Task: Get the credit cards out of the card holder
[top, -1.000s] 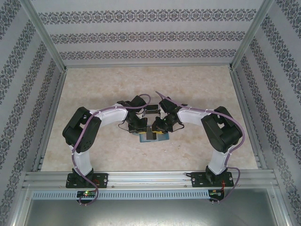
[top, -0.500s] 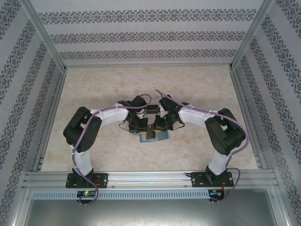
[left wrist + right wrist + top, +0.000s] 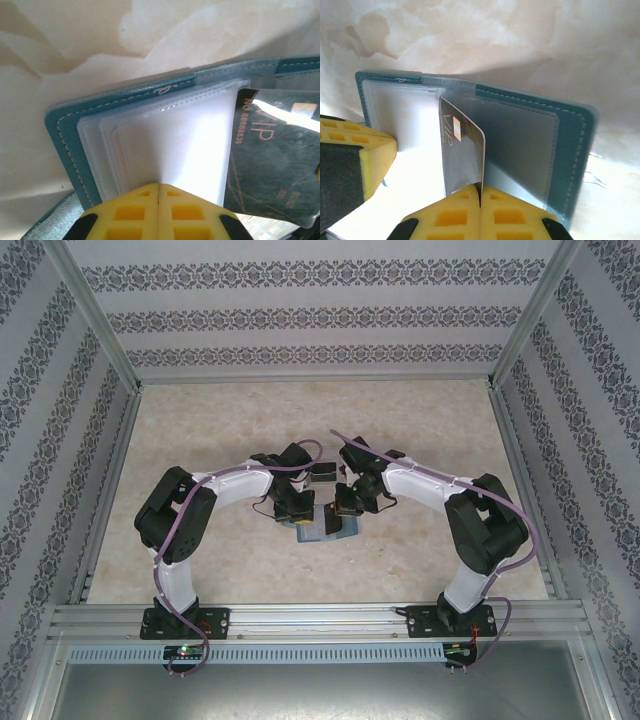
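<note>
From the top external camera, the card holder (image 3: 322,532) lies open on the marble table (image 3: 200,440), near its middle. The left gripper (image 3: 303,512) comes down on the holder's left half and the right gripper (image 3: 343,512) on its right half. The arms hide only the holder's upper corners, and the jaws are too small to read here.

On the left wrist camera, the left gripper (image 3: 159,188) is clenched, its yellow pads pressed together on the holder's clear plastic sleeves (image 3: 170,140). To the right of the sleeves a dark credit card (image 3: 272,165) marked "VIP" sticks out, cut off by the frame edge.

On the right wrist camera, the right gripper (image 3: 480,189) is clamped on the near edge of the credit card (image 3: 462,150), which stands tilted up from the holder's fold. The left gripper's pad (image 3: 357,155) rests on the holder's left page.
</note>
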